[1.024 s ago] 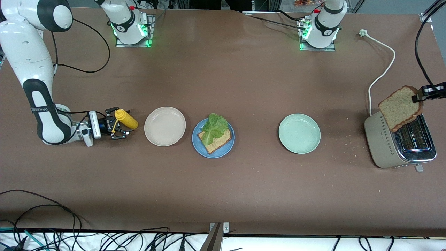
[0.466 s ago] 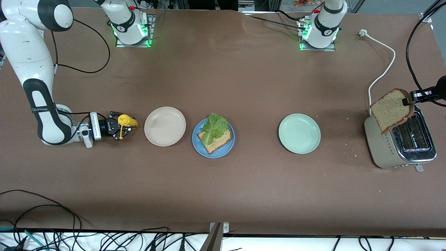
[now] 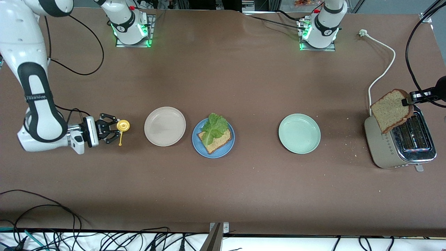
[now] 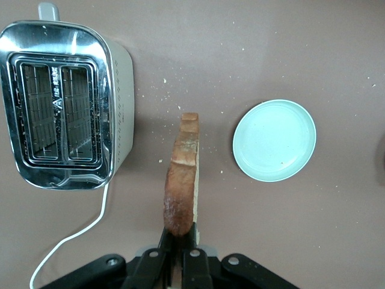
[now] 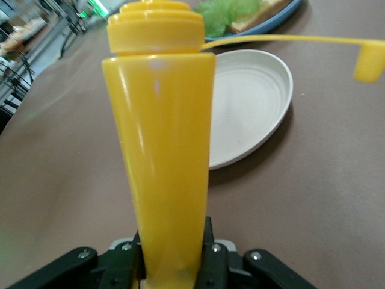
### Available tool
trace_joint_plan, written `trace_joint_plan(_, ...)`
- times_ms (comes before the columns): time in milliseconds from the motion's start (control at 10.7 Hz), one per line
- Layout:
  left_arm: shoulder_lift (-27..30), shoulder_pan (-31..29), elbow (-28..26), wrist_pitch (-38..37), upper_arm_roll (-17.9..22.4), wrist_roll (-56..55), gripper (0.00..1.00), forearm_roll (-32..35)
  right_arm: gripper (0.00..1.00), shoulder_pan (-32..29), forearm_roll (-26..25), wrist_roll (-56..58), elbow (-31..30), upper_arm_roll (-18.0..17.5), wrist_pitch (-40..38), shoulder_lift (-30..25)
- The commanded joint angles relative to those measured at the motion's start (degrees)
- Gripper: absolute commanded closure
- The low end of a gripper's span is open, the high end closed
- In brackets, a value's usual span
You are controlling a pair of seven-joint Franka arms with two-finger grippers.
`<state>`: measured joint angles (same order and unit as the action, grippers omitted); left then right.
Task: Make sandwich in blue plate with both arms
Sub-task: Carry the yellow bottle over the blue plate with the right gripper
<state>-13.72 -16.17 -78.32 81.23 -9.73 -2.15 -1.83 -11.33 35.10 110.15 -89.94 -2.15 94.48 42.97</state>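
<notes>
The blue plate (image 3: 213,150) sits mid-bench (between a beige plate (image 3: 164,126) and a pale green plate (image 3: 299,133)), carrying one bread slice (image 3: 217,141) topped with lettuce (image 3: 214,127). The left pincer (image 3: 410,100) is clamped on a second bread slice (image 3: 391,110) over the toaster (image 3: 399,143). The right pincer (image 3: 112,132) is clamped on a yellow squeeze bottle (image 3: 123,126) beside the beige plate.

Desk (image 3: 244,87), from right arm's end: squeeze bottle (image 3: 122,126), beige plate (image 3: 164,126), blue plate (image 3: 223,150) bearing bread slice (image 3: 217,142) under lettuce (image 3: 213,127), green plate (image 3: 299,133), toaster (image 3: 400,143).

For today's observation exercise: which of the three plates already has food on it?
The blue plate, between the beige plate and green plate; both of those are bare.
</notes>
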Motion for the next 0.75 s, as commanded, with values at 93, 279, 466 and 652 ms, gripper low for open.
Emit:
trace_joint_plan(93, 0.3, 0.2, -0.3, 0.5, 0.1, -0.8, 1.0, -0.4, 1.0, 9.1, -16.3, -27.7, -0.8, 0.4, 2.5, -12.3)
trace_joint_plan(279, 0.3, 0.2, -0.3, 0.5, 0.1, -0.8, 1.0, -0.5, 1.0, 14.8, -23.7, -39.4, -0.8, 0.3, 2.5, -16.6)
trace_joint_plan(466, 0.3, 0.2, -0.3, 0.5, 0.1, -0.8, 1.0, -0.5, 1.0, 22.8, -31.5, -51.6, -0.8, 0.3, 2.5, -19.7)
trace_joint_plan(652, 0.3, 0.2, -0.3, 0.5, 0.1, -0.8, 1.0, -0.5, 1.0, 30.2, -38.0, -62.4, -0.4, 0.1, 2.4, -20.5)
